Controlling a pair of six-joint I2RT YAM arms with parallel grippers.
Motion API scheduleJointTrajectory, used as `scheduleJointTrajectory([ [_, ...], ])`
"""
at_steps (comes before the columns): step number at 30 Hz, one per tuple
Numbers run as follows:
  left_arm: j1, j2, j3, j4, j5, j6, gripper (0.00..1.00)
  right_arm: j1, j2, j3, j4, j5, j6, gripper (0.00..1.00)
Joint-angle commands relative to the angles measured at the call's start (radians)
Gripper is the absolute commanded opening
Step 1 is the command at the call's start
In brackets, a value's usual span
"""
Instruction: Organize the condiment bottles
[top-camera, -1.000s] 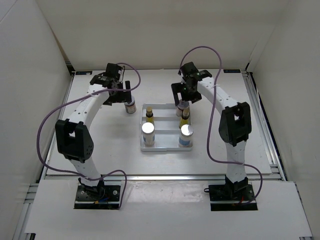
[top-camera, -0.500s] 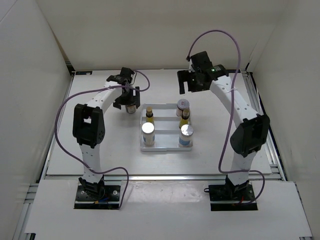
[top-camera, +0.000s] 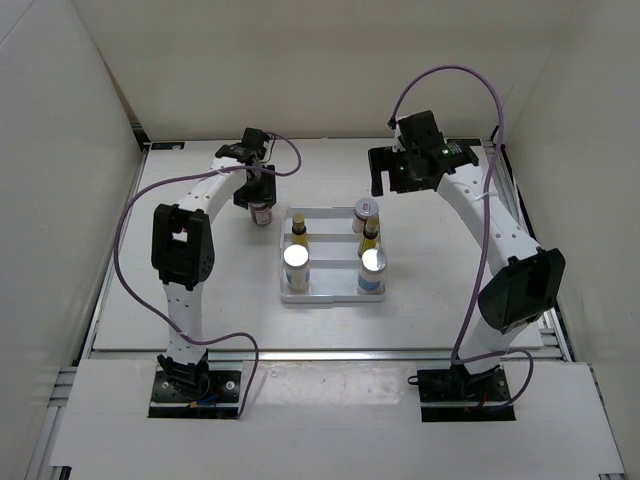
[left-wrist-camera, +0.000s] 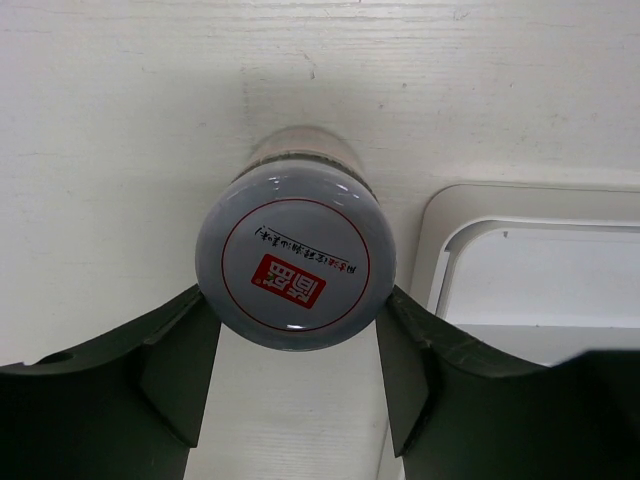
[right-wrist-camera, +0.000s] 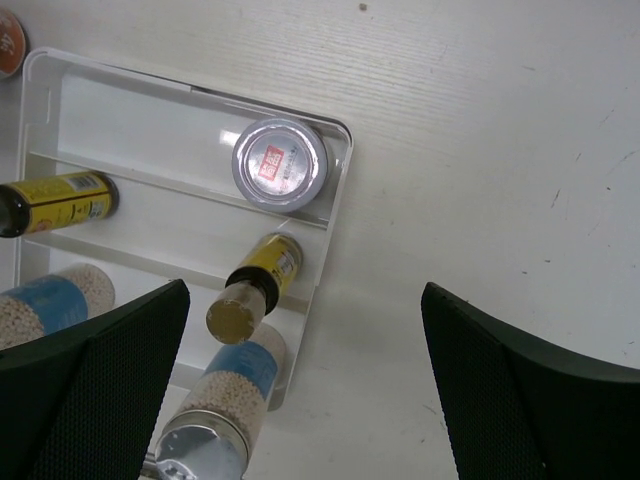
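The left gripper (left-wrist-camera: 296, 305) is pinching the grey lid of a brown jar (left-wrist-camera: 295, 262), one of its jaws on each side. The jar is standing on the worktop (left-wrist-camera: 110, 120) just off the tray's (top-camera: 322, 297) ten o'clock corner, likely gripped from above for a lift over the rim. The right gripper (right-wrist-camera: 305, 295) is hovering toward one o'clock, jaws spread wide and empty, leaving room. The twin jar (right-wrist-camera: 279, 163) is sitting in the far right slot.
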Motion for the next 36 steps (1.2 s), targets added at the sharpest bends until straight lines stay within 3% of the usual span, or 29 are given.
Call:
scheduleJointTrajectory([
  [1,-0.001,-0.053,0.052,0.018,-0.007,0.006,0.50,-0.010,-0.067,-0.034,0.018,0.012,-0.006,1.00],
  [7,-0.010,-0.153,0.052,0.018,0.002,0.006,0.34,-0.019,-0.110,-0.090,0.027,0.021,0.004,1.00],
  [17,-0.082,-0.257,0.117,0.018,0.020,0.015,0.21,-0.029,-0.150,-0.143,0.036,0.021,0.013,1.00],
  [25,-0.197,-0.226,0.164,0.018,0.077,0.006,0.16,-0.038,-0.168,-0.163,0.036,0.021,0.022,1.00],
  [36,-0.248,-0.153,0.034,0.061,0.054,-0.014,0.16,-0.066,-0.220,-0.203,0.036,-0.010,0.040,1.00],
])
